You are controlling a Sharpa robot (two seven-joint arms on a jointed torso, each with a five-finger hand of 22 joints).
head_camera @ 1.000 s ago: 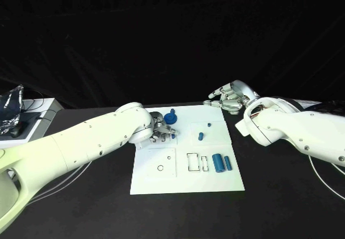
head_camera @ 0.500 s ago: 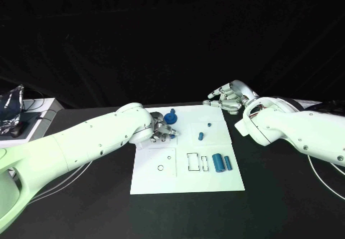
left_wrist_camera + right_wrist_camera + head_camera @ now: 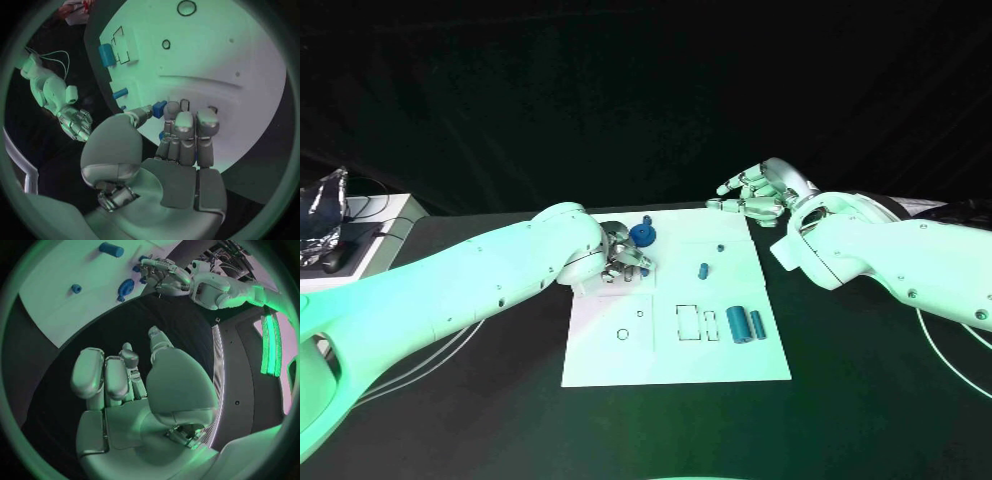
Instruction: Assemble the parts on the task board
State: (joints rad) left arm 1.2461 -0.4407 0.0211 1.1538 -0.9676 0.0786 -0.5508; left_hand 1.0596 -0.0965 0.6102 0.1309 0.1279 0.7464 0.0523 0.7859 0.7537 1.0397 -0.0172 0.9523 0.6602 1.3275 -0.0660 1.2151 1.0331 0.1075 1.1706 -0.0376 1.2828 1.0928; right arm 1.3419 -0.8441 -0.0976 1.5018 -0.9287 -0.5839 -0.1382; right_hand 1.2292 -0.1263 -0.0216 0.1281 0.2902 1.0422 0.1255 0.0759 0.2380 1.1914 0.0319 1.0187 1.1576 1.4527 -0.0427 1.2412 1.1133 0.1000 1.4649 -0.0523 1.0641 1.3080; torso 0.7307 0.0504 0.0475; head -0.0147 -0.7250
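Left hand (image 3: 623,262) pinching a small blue part (image 3: 159,108) over the task board (image 3: 675,362), right hand (image 3: 759,196) off the far-right edge, loosely curled, nothing held.

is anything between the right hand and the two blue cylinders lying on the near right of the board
Two small blue parts. The right hand hovers off the task board's far right corner; only bare board and those parts separate it from the cylinders.

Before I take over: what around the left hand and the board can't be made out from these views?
- Left hand grip: head view, arm covers the palm; left wrist view, blue part sits at the fingertips, contact unclear.
- Task board under that hand: covered.
- Small part near the far edge: too small to identify.
- Right hand: hangs off the board, holding nothing.
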